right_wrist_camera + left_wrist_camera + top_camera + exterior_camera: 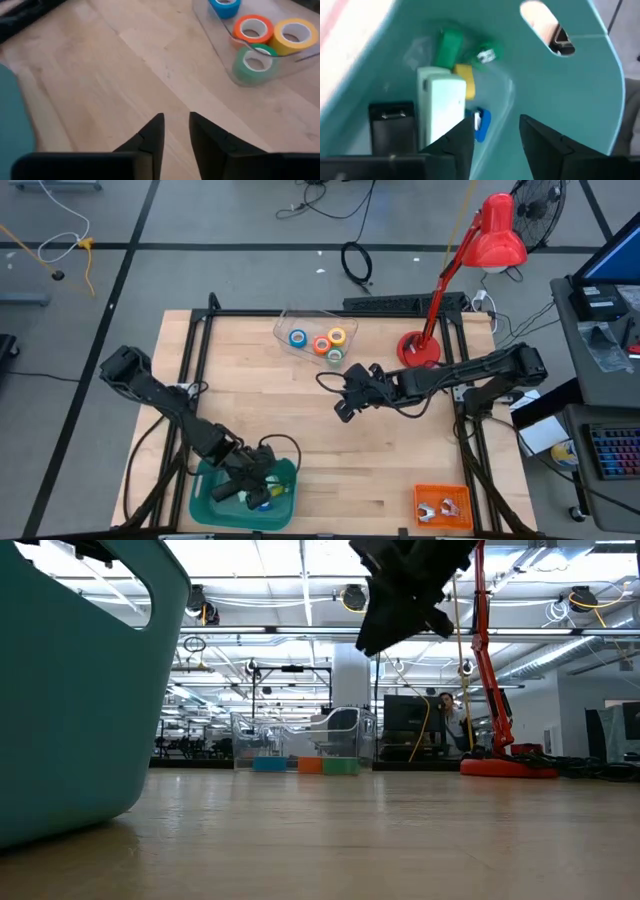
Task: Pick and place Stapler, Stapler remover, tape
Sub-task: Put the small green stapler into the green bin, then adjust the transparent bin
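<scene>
Hovering inside teal plastic bin point(205, 498), left gripper point(495, 132) open, empty, above white stapler point(440, 112). Right gripper point(176, 127) slightly parted, empty, over bare wood short of clear tray point(290, 320) holding four tape rolls point(254, 29). Rolls likely light, stiff; pinch across ring wall.

Both arms are dark, nearly black, built of slim jointed links with black cables looping beside them. Each end effector, left point(262, 488) and right point(343, 407), has two matte black, wedge-shaped fingers point(150, 136).
</scene>
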{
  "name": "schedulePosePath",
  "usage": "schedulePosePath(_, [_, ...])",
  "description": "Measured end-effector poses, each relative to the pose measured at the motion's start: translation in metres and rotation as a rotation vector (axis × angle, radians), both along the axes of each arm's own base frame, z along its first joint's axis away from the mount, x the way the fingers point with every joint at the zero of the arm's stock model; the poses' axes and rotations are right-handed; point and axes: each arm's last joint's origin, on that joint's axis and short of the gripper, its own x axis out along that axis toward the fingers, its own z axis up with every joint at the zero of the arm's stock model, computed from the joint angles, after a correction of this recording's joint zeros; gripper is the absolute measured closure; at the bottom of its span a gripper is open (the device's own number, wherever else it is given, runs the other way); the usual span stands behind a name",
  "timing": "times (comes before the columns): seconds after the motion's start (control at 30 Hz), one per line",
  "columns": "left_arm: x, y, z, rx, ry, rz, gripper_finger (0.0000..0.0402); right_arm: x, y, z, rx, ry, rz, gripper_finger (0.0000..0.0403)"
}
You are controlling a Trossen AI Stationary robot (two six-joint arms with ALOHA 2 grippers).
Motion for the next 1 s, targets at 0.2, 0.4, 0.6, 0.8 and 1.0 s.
schedulePosePath(0.2, [-0.002, 0.004, 0.001, 0.039, 0.007, 0.036, 0.0202, -0.002, -0.025, -0.016, -0.015, 0.012, -0.086, 0.0308])
schedulePosePath(0.4, [-0.009, 0.024, 0.020, 0.119, -0.048, 0.155, 0.0217, 0.010, -0.074, -0.032, 0.077, -0.062, -0.093, 0.0388])
schedulePosePath(0.6, [-0.010, 0.056, 0.038, 0.190, -0.098, 0.273, 0.0280, 0.035, -0.102, -0.055, 0.149, -0.030, -0.061, 0.0401])
schedulePosePath(0.8, [-0.007, 0.077, 0.049, 0.208, -0.150, 0.310, 0.0333, 0.063, -0.121, -0.080, 0.158, 0.025, -0.087, 0.0402])
schedulePosePath(1.0, [-0.007, 0.077, 0.050, 0.211, -0.156, 0.302, 0.0356, 0.063, -0.155, -0.084, 0.091, 0.063, -0.191, 0.0403])
